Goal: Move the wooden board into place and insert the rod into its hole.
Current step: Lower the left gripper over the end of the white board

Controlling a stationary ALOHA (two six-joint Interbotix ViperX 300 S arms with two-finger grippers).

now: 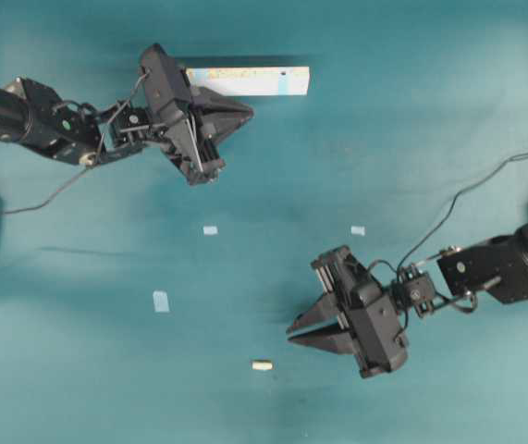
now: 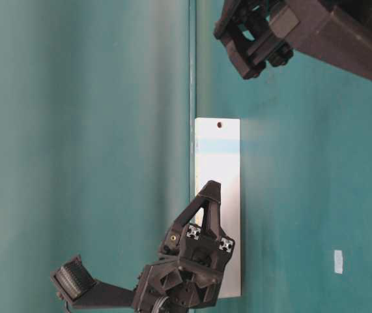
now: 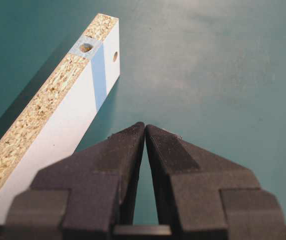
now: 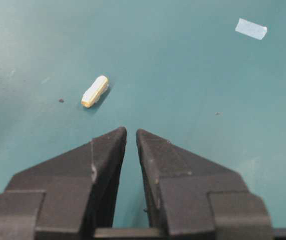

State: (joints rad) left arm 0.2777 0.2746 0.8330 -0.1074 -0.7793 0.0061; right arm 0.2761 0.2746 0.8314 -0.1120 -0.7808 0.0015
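Observation:
The wooden board (image 1: 250, 80) lies at the far side of the teal table, a long white-faced strip with a speckled chipboard edge (image 3: 57, 115). A hole (image 3: 86, 47) sits in a light-blue patch near its far end. My left gripper (image 1: 250, 113) hovers just beside the board's near long side, shut and empty (image 3: 145, 126), and stands in front of the board (image 2: 218, 163) in the table-level view. The rod (image 1: 262, 365), a tiny cream peg, lies alone near the front edge (image 4: 94, 91). My right gripper (image 1: 291, 331) points at it from the right, a short way off, its tips (image 4: 131, 131) a thin slit apart with nothing between.
Flat light-blue tape squares lie on the cloth at the middle (image 1: 210, 230), the middle right (image 1: 358, 230) and the lower left (image 1: 161, 301); one shows in the right wrist view (image 4: 251, 28). Cables trail from both arms.

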